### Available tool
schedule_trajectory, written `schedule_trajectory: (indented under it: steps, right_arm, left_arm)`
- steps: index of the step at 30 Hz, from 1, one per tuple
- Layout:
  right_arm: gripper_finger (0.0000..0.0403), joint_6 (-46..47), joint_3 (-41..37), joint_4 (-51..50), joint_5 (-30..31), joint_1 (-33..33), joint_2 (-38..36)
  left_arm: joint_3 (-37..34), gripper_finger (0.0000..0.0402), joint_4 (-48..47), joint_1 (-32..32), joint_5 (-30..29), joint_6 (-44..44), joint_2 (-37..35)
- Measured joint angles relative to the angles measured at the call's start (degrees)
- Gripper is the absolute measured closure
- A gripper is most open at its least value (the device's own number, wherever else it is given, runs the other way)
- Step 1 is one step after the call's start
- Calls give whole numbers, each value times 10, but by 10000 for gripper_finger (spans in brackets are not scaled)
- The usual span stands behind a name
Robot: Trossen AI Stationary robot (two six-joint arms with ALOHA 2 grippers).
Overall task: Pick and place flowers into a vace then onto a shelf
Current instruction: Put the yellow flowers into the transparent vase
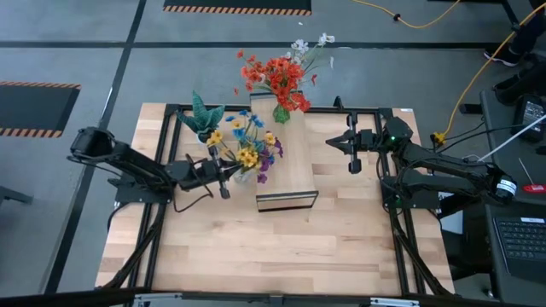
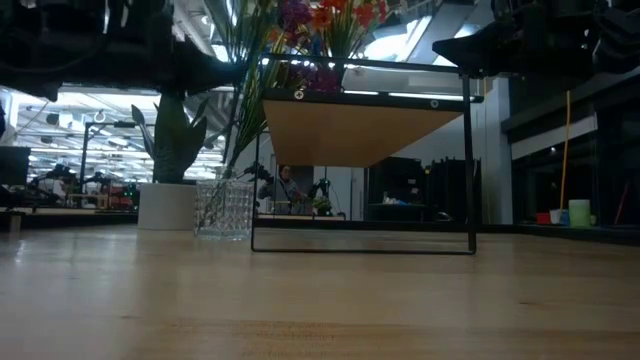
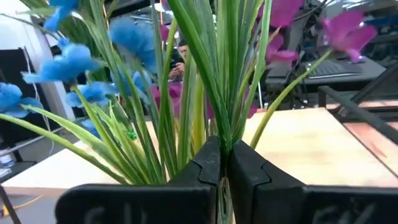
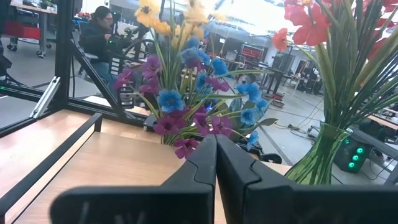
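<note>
A bunch of yellow, blue and purple flowers (image 1: 247, 147) stands with its stem ends in a clear glass vase (image 2: 222, 208) on the table, just left of the shelf (image 1: 290, 170). My left gripper (image 1: 225, 176) is shut on its green stems (image 3: 217, 93). A red-orange and white bunch (image 1: 277, 77) stands in a green vase (image 1: 281, 112) on the shelf's far end. My right gripper (image 1: 354, 164) is shut and empty, held above the table to the right of the shelf. It faces both bunches (image 4: 205, 106). My left gripper pinches the bunch's green stems (image 3: 222, 138) between its two fingertips, below the blooms. The fingers come level from the table's left and lie across the stems. The stems stand roughly upright, and their lower ends (image 2: 215, 200) reach down into the clear vase.
A spiky green plant in a white pot (image 1: 203, 115) stands at the far left, close behind the bunch I hold; it also shows in the low view (image 2: 165, 205). The shelf has a black metal frame (image 2: 470, 170). Bare tabletop (image 1: 281, 247) lies toward the near edge.
</note>
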Motion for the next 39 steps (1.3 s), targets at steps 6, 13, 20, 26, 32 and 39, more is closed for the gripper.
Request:
schedule_trajectory:
  steps: [6, 13, 20, 26, 32, 39]
  right_arm:
    - [391, 0, 0, 0, 0, 0, 0]
    - [391, 0, 0, -2, 0, 0, 0]
    - [391, 0, 0, -4, 0, 0, 0]
    - [391, 0, 0, -5, 0, 0, 0]
    - [391, 0, 0, -8, 0, 0, 0]
    - [391, 0, 0, -12, 0, 0, 0]
  left_arm:
    - [0, 395, 33, 14, -1, -24, 45]
    - [0, 395, 79, 16, -9, -43, 89]
    - [0, 395, 78, 15, -28, -85, 131]
    - [0, 394, 79, 15, -29, -115, 168]
    - [0, 392, 78, 7, -33, -120, 179]
    - [0, 391, 65, -4, -40, -109, 179]
